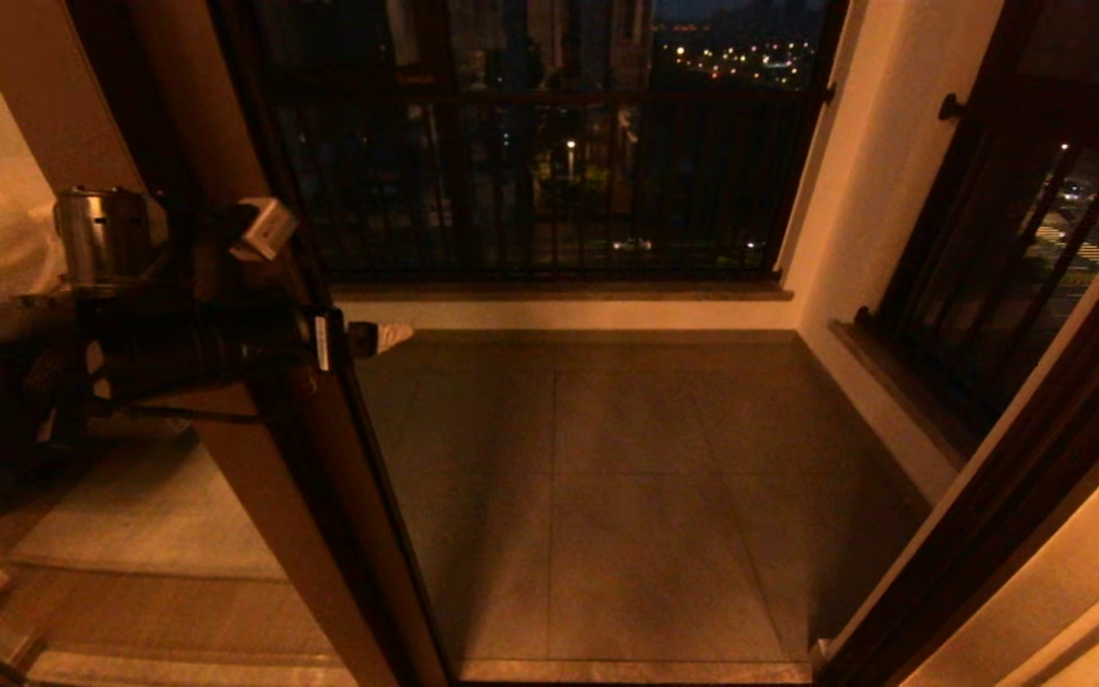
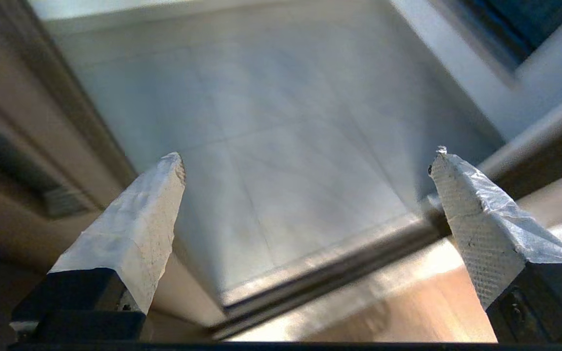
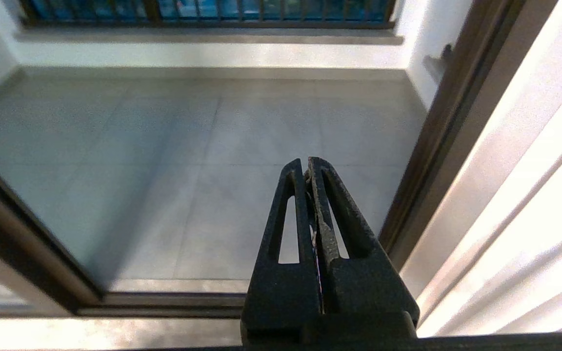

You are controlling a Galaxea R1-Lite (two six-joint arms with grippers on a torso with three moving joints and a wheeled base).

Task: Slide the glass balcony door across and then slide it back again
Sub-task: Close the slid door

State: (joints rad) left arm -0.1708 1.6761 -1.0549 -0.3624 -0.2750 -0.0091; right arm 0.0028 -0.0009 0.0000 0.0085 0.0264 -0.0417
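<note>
The glass balcony door (image 1: pixel 259 487) stands slid to the left, its dark reddish-brown stile running down the left of the head view. That leaves the doorway open onto the balcony. My left gripper (image 1: pixel 383 337) reaches across the stile at mid height, one white fingertip (image 1: pixel 397 334) poking past the door's edge. In the left wrist view the left gripper (image 2: pixel 305 156) is open, its taped fingers (image 2: pixel 134 229) wide apart with only floor between them and the door frame (image 2: pixel 12 161) beside it. My right gripper (image 3: pixel 307 161) is shut and empty, low before the doorway, out of the head view.
Grey tiled balcony floor (image 1: pixel 626 477) lies beyond the sill track (image 3: pixel 173 302). Black-barred railing windows (image 1: pixel 540 162) close the back and the right side (image 1: pixel 1017 258). The dark fixed door jamb (image 1: pixel 1017 496) and a pale wall bound the opening on the right.
</note>
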